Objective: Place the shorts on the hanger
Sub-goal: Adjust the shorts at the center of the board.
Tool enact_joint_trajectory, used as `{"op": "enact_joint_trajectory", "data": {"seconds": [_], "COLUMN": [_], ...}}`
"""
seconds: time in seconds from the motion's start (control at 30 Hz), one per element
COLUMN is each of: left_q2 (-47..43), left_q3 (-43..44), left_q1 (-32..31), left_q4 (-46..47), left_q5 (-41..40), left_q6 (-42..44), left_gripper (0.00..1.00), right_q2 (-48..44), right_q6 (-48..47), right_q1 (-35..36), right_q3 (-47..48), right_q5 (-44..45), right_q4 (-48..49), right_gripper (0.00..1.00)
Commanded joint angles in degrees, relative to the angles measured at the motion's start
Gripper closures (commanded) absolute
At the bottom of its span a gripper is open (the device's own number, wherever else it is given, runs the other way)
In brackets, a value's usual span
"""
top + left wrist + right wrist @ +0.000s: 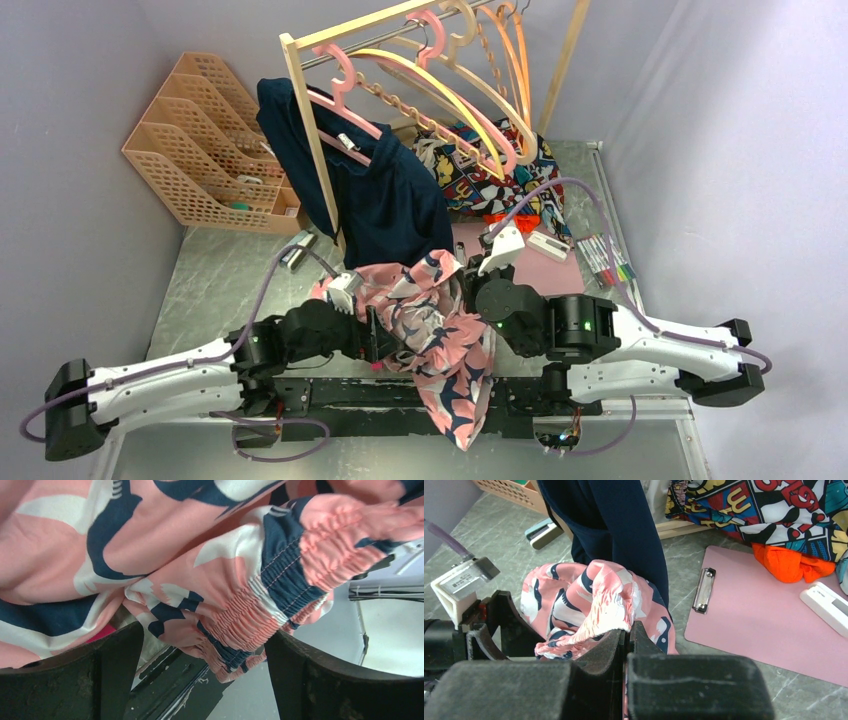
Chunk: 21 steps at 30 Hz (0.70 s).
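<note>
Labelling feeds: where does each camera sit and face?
Top external: above and behind, looking down on table, both arms, shorts.
Left wrist: rides the left arm, facing the shorts' waistband past its open left hand.
Right wrist: faces the clipboard past its right hand, shut on the shorts.
All share the shorts.

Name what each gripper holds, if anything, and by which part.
Right gripper pinches the shorts by a bunched fold; left gripper, open around the waistband, holds nothing.
</note>
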Motion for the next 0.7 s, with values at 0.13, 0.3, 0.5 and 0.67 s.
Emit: {"op": "enact_joint_trajectory", "data": {"seconds": [0.13,0.3,0.5,0.67], "left_q2": [4.1,6.1,1.7,2.1], "left_q3": [1.8,3.8,21.8,48.6], "left_q1": [-3.7,-4.5,-5.0,-4.9], "left_q4": [1.6,-2.6,-18.8,-34.3], "left_q5": [-0.5,-2.3,-10.9,-18.8], "left_q6": [-1.1,-0.4,7.7,17.5], "left_gripper": [0.18,0.56,0.93,0.93], "right_q2": [-1.4,-1.8,-3.3,-1.9], "right_q6": [2.9,3.3,-5.2,-13.9], "right_q1": [-0.2,-0.3,-0.2,-0.2], "right_q3": [0.0,0.8,6.0,20.4], "right_q5": [2.3,2.3,-6.9,-15.1], "right_q4": [-1.6,-2.0,0.9,-0.3], "right_gripper": [1.00,1.00,1.00,1.00]}}
